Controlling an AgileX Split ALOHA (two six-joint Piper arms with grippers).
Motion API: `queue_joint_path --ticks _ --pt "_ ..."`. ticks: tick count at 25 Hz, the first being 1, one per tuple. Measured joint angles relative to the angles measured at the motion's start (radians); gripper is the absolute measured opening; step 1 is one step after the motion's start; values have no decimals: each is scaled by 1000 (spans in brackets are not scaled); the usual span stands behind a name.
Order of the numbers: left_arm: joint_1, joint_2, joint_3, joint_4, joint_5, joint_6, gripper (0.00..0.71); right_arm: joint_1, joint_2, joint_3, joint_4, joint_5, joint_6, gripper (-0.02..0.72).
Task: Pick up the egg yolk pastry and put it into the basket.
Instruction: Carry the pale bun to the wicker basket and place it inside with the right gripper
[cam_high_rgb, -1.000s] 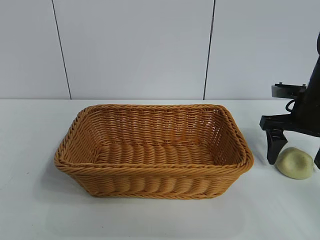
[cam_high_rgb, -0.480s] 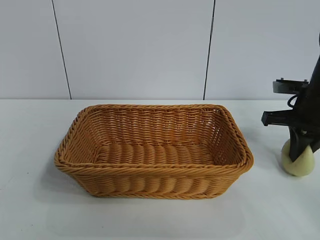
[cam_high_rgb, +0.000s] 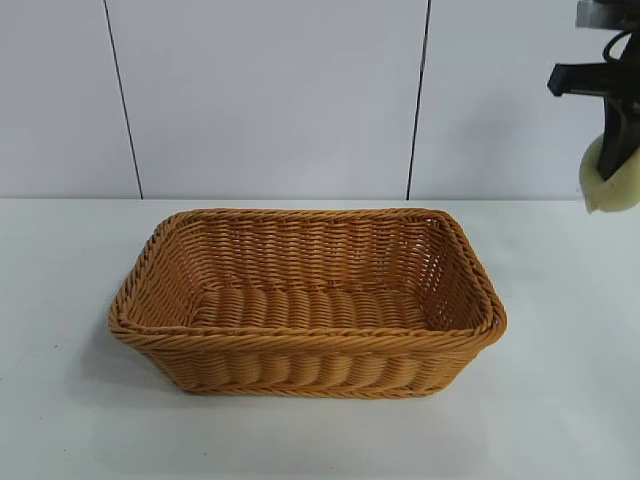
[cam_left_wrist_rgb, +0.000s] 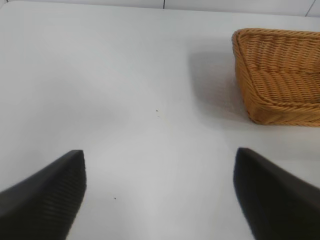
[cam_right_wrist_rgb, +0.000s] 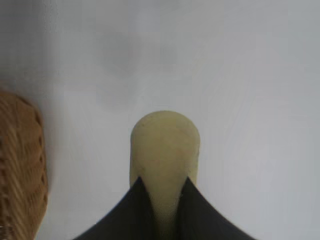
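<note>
Squeezing between the right tool's clenched fingers, the pastry looks soft and light, gripped across its middle. Left tool idles released beside the basket.

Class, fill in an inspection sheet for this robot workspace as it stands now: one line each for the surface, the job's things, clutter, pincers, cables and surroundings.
Surface: white table, bare apart from the basket.
Job's things: basket stands on the table, nothing inside it; egg yolk pastry is held in the air, above and to the right of the basket, squeezed narrow in the right wrist view.
Clutter: nothing seen.
Pincers: right pincer shut on the pastry, clear of the table; left pincer open over bare table, beside the basket, holding nothing.
Cables: a dark cable loop on the right arm.
Surroundings: pale panelled wall with dark seams behind the table.
</note>
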Motion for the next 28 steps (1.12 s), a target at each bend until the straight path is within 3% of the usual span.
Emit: queue_joint_path --ticks 10,19,28 --pt "0 0 0 0 0 0 587 282 0 -30 19 1 33 46" --pt "0 0 0 0 0 0 587 523 14 -31 27 -156 117 46" --pt "0 0 0 0 0 0 587 598 216 -31 31 -277 150 46"
